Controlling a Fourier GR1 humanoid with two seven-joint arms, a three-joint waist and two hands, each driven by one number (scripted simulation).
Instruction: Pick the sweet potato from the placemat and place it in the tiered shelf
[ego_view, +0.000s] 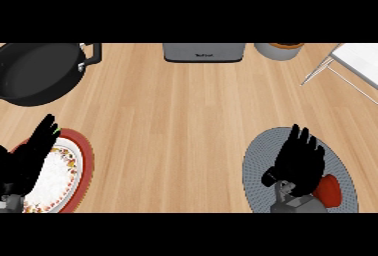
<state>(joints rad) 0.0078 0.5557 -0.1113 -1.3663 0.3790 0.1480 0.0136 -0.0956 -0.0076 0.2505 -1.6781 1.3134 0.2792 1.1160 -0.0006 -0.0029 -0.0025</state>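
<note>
You can see your right hand over the round grey placemat, its fingers straight and holding nothing. The orange-red sweet potato lies on the placemat, just right of the hand. Your left hand rests open over a red-rimmed plate. The white tiered shelf stands far off at the top right.

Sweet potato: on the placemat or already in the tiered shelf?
On the placemat. The sweet potato lies on the grey placemat, beside the open right hand hovering there; the tiered shelf stands far off.
</note>
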